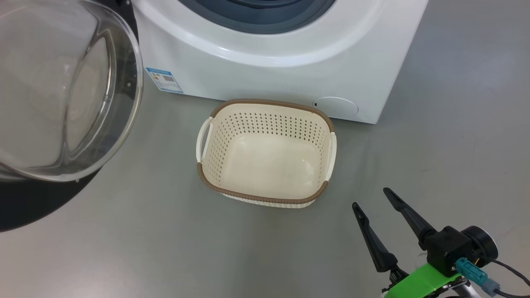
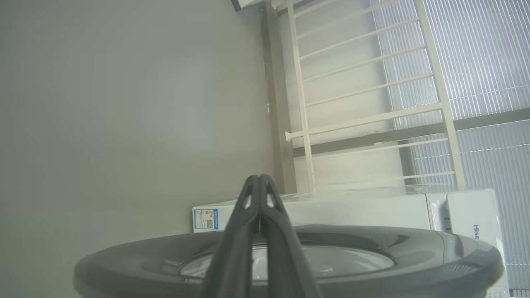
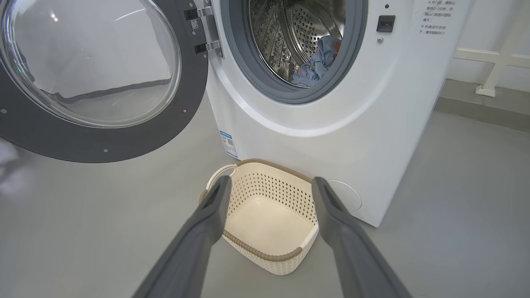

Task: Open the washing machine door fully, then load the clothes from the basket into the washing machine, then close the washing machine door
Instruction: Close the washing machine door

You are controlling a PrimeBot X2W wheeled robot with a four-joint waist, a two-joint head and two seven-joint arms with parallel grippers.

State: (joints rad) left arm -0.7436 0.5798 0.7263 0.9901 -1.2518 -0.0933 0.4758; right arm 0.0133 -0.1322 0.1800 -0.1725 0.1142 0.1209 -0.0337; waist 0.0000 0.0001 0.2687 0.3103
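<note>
Basket (image 1: 265,199) empty, just ahead of the right gripper (image 1: 370,198), whose two fingers stand wide apart with nothing between them. Clothes (image 3: 321,62) lie in a light-blue bundle inside the drum (image 3: 298,29) of the washing machine (image 3: 331,136), up and beyond that gripper, past the grey rubber ring (image 3: 238,62). Loading looks done; the step in hand is judged to be closing the washing machine door (image 3: 103,142), which hangs swung wide, up and to the left of the right gripper. Left gripper (image 2: 259,178) pressed shut, holding nothing, its tips pointing across the door's dark outer face just below them. Contact cannot be told. To do it well: use the closed left fingers as a pusher on the dark ring near the free edge, far from the hinge (image 3: 205,45) and off the bulging glass (image 3: 91,62) — more leverage, less slip. Follow the door's arc rather than shoving straight, and end with a firm press so the latch socket (image 3: 385,23) catches. Right gripper best kept low by the basket, clear of the sweep. Check that no fabric trails over the ring — none seen from here.
</note>
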